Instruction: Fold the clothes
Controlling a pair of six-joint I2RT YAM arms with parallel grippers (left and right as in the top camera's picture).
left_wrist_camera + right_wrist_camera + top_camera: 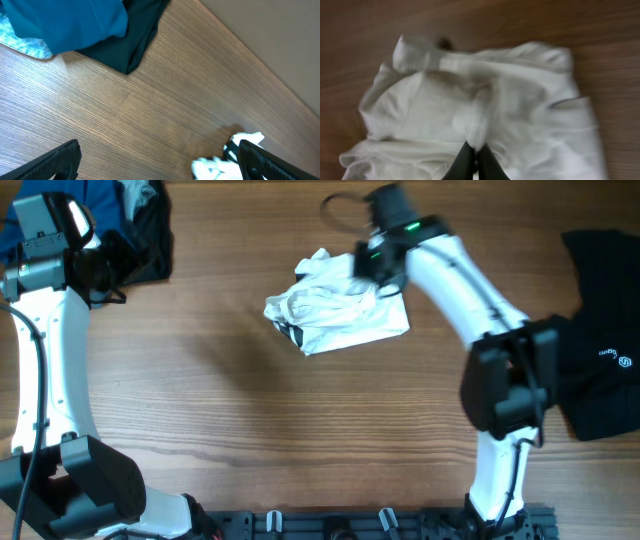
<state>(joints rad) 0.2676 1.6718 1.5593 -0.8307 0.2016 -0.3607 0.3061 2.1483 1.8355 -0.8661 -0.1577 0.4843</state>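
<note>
Pinching a raised fold of the crumpled white shirt point(470, 100), my right gripper point(476, 162) is sitting with its jaws fully closed and the cloth caught between the tips. The shirt is lying bunched near the middle of the wooden table point(220, 410), toward the far side, with its striped part point(293, 332) showing at the near-left corner. I am reading the bundle's long axis as running across the table, left to right with a slight tilt. The right gripper is gripping near its far edge, right of centre, so most of the fabric is trailing away to the left and toward the base. The left gripper point(160, 167) is hanging wide open and empty, well apart, beside the blue garment point(75, 20) and black garment point(135, 45) at the far-left corner. With the right arm plainly nearer, I am judging that any spreading pull needs to go rightward, away from the bulk.
</note>
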